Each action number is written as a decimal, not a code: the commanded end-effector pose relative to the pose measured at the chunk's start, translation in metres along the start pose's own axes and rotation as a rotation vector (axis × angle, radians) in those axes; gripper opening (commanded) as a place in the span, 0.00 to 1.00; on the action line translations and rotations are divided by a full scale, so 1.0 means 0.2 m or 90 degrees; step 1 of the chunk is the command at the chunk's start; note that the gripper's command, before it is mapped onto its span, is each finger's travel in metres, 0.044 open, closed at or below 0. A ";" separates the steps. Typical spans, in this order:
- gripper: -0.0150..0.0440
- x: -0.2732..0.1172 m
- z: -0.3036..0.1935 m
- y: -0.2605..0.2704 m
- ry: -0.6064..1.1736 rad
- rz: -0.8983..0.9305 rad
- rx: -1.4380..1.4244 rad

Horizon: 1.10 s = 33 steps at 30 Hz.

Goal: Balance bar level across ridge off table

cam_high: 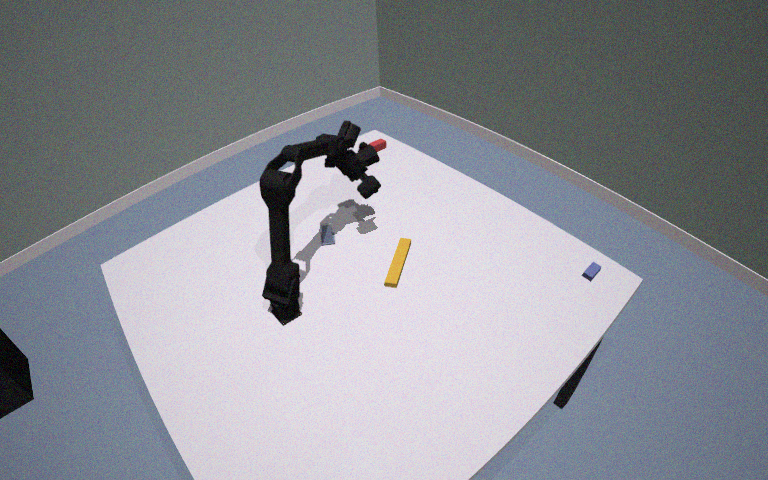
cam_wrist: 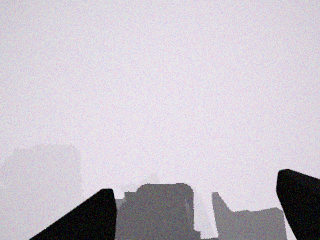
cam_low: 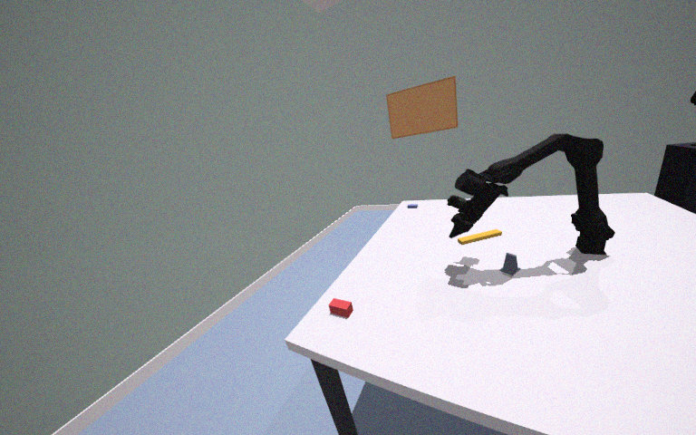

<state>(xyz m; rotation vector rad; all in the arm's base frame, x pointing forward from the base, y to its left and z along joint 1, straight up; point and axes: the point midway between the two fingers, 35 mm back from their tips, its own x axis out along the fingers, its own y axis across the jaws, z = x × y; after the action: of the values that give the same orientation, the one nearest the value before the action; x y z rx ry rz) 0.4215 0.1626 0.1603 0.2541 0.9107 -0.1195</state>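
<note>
The yellow bar [cam_high: 398,262] [cam_low: 479,236] lies flat on the white table [cam_high: 339,384] [cam_low: 538,369]. The small blue-grey ridge [cam_high: 327,234] [cam_low: 509,263] stands on the table apart from the bar, nearer the arm's base, with the arm's shadow around it. Nothing rests on the ridge. My gripper [cam_high: 373,170] [cam_low: 451,219] [cam_wrist: 199,191] is open and empty, raised above the table and tilted downward, beyond the ridge from the arm's base. In the wrist view only table surface and shadows show between the fingers; neither bar nor ridge is seen there.
A red block [cam_high: 378,145] [cam_low: 341,307] lies near the table's far corner in the top view. A small blue block [cam_high: 591,271] [cam_low: 411,206] lies near another corner. The arm's base [cam_high: 283,294] [cam_low: 592,236] stands on the table.
</note>
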 end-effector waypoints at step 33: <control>0.79 0.06 0.01 -0.85 0.323 -0.015 -0.443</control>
<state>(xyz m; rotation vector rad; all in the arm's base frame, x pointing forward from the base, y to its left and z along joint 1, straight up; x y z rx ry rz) 0.3993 0.0067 0.1269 -0.3672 1.3653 0.2044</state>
